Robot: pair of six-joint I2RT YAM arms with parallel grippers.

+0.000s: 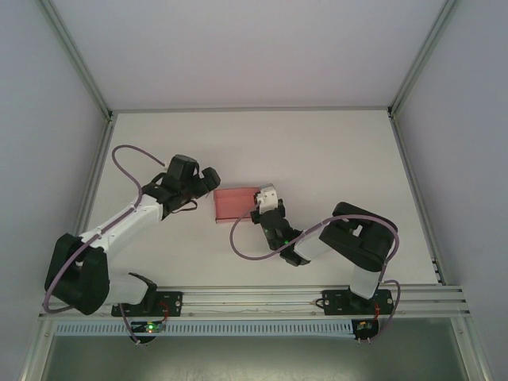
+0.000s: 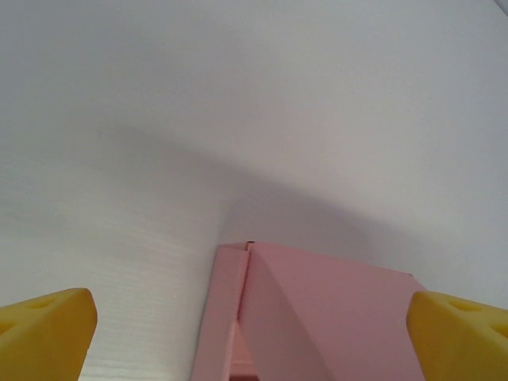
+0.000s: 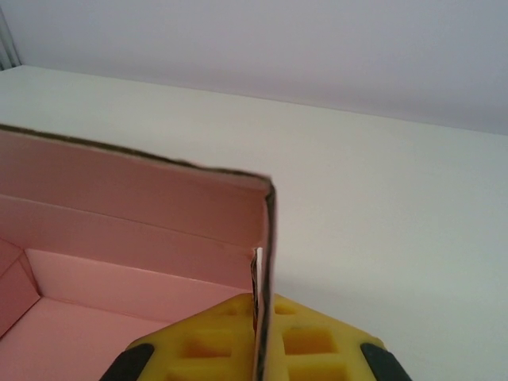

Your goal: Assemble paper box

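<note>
While the left pincer (image 1: pixel 211 182) stands spread as wide as it goes and holds nothing, it sits left of centre on the flat white desk (image 1: pixel 317 151), just beside the left end of the small, rectangular, salmon-pink paper box of thin card (image 1: pixel 236 202). From the left wrist, the left pincer (image 2: pixel 254 345) shows its two yellow fingers (image 2: pixel 44 333) at the bottom corners of the view. The box (image 2: pixel 333 317) lies between them, one narrow folded end pointing away over the desk (image 2: pixel 238 119), and card and fingers are apart.

Seen from above, the box lies on the desk near the middle, its long sides running left to right, between the two arms.

At the box's right end, the right pincer (image 1: pixel 266 197) is closed on the card. From the right wrist, the right pincer (image 3: pixel 263 337) has its yellow pads (image 3: pixel 206 345) pressed together on the thin upright end wall of the box (image 3: pixel 119 230), at the corner where that wall meets the far long wall. The top is open, showing the pink floor and inner walls. Bare desk (image 3: pixel 381 198) stretches to the right.
</note>
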